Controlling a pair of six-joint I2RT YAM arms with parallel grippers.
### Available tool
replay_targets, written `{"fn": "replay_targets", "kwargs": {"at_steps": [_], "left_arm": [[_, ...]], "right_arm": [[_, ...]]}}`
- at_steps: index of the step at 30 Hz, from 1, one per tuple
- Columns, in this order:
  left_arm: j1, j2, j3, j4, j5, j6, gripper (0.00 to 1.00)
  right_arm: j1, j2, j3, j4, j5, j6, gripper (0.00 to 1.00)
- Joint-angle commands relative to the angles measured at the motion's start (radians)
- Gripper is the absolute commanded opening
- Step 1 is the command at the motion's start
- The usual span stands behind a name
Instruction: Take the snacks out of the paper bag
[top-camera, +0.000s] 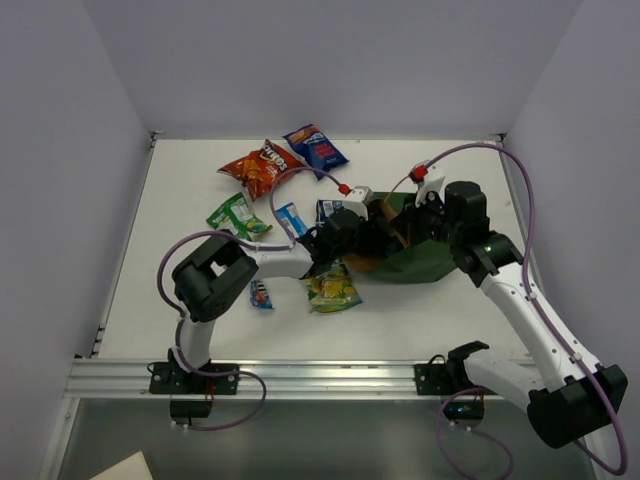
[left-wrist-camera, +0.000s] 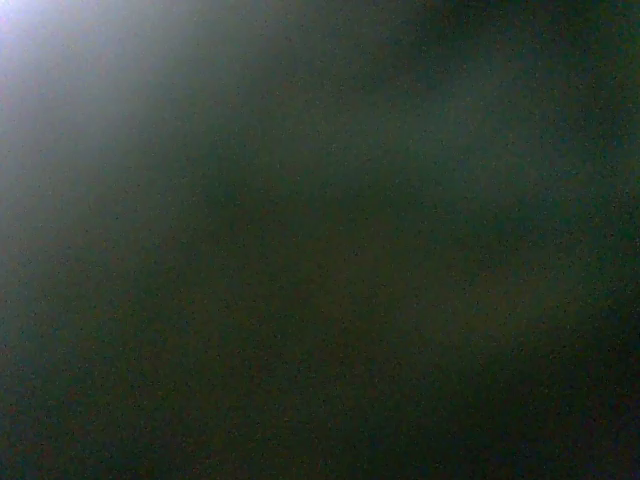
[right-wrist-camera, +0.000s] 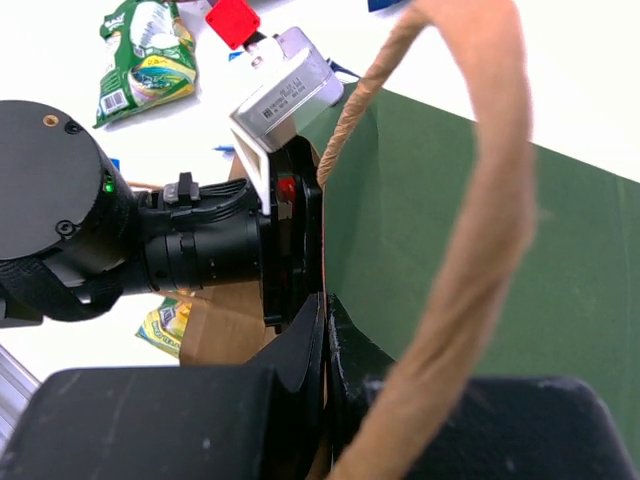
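Observation:
The dark green paper bag (top-camera: 418, 258) lies on its side at the table's right middle, its brown mouth facing left. My right gripper (right-wrist-camera: 327, 300) is shut on the bag's upper rim (right-wrist-camera: 322, 215) and holds the mouth up, with a tan handle (right-wrist-camera: 470, 230) looping in front. My left gripper (top-camera: 372, 232) reaches into the mouth. Its fingers are hidden inside, and the left wrist view is dark. Snacks lie outside: red-orange packet (top-camera: 262, 167), blue packet (top-camera: 315, 146), green packet (top-camera: 238, 217), blue-white bar (top-camera: 291, 219), yellow-green packet (top-camera: 333, 288).
A small blue packet (top-camera: 260, 293) lies by the left arm's elbow, and another blue packet (top-camera: 328, 208) lies behind its wrist. White walls close in the table on three sides. A metal rail (top-camera: 300, 375) runs along the near edge.

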Motion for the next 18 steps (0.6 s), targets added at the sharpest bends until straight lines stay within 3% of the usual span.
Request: {"fn": "replay_targets", "kwargs": {"at_steps": [1, 2, 4, 11, 18], "left_arm": [[-0.014, 0.040, 0.020, 0.043, 0.047, -0.029, 0.28], [-0.014, 0.040, 0.020, 0.040, 0.046, -0.029, 0.12], [-0.014, 0.014, 0.012, 0.039, 0.030, -0.017, 0.00], [0.006, -0.213, -0.095, 0.011, -0.028, 0.027, 0.00], [0.050, -0.431, -0.155, -0.107, -0.019, 0.059, 0.00]], "right_arm": [[0.003, 0.001, 0.015, 0.097, -0.037, -0.022, 0.00], [0.003, 0.004, 0.015, 0.098, -0.029, -0.020, 0.00], [0.003, 0.002, 0.006, 0.108, -0.017, -0.023, 0.00], [0.002, -0.015, -0.061, 0.138, 0.095, -0.043, 0.00], [0.000, -0.002, -0.106, 0.146, 0.319, -0.048, 0.00]]}}
